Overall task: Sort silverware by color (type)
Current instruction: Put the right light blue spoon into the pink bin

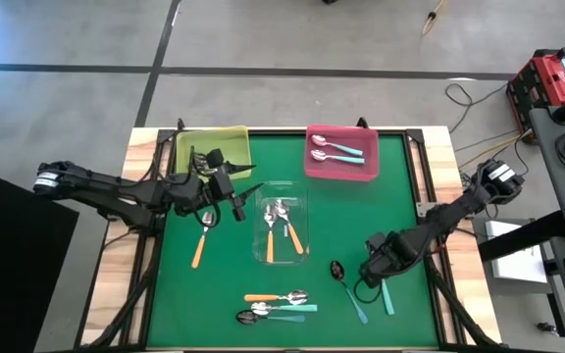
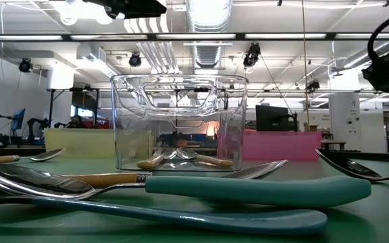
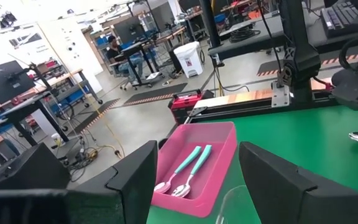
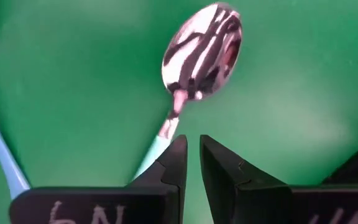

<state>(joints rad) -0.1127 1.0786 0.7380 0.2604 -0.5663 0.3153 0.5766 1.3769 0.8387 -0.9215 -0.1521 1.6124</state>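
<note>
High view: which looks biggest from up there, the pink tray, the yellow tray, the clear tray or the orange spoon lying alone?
1. Yellow tray and pink tray: they look about alike, though the left arm hides part of the yellow one.
1. Clear tray: looks about as big.
3. Orange spoon: clearly smallest.

A robotics lab or workshop: exposed ceiling ducts [image 2: 208,13] and strip lights at the low view's top, workbenches [image 3: 17,112] with monitors [image 3: 5,78] upper left, a seated person [image 3: 114,50] beyond.
</note>
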